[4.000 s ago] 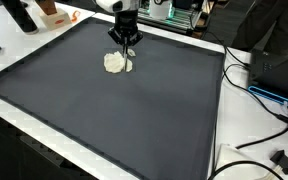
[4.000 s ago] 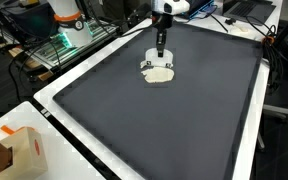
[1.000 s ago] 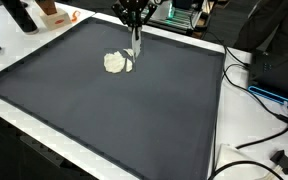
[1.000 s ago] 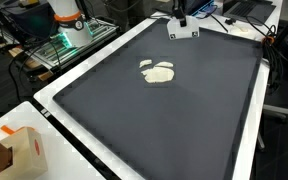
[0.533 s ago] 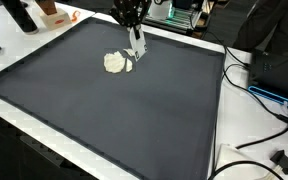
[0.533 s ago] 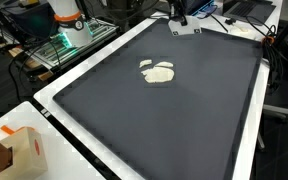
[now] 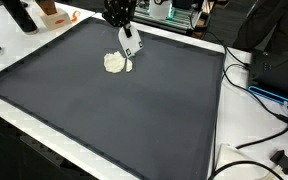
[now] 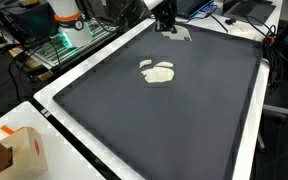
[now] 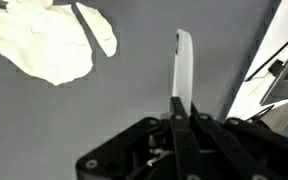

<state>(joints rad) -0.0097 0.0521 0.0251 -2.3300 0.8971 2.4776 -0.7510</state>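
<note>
My gripper [image 7: 121, 24] [image 8: 168, 24] hangs above the far edge of the dark grey mat [image 7: 134, 110] [image 8: 174, 120]. It is shut on a broad, flat white object [image 7: 128, 42] [image 8: 178, 33] that sticks out below the fingers. In the wrist view the object [image 9: 184, 62] sticks out straight from between the closed fingertips [image 9: 183, 103]. A flat cream-coloured pile of pieces [image 7: 115, 63] [image 8: 159, 72] [image 9: 39, 45] lies on the mat, below and to one side of the gripper. A smaller cream strip [image 9: 96, 28] lies against it.
A white table border [image 7: 44, 140] [image 8: 64, 110] rings the mat. Cables [image 7: 259, 95] and black gear lie beside one edge. A cardboard box [image 8: 19, 150] stands at a near corner, and an orange-topped device [image 8: 64, 15] at the back.
Four seconds ago the gripper was down at the cream pile. It has since risen with the white object, and in the last second it has drifted sideways along the mat's far edge.
</note>
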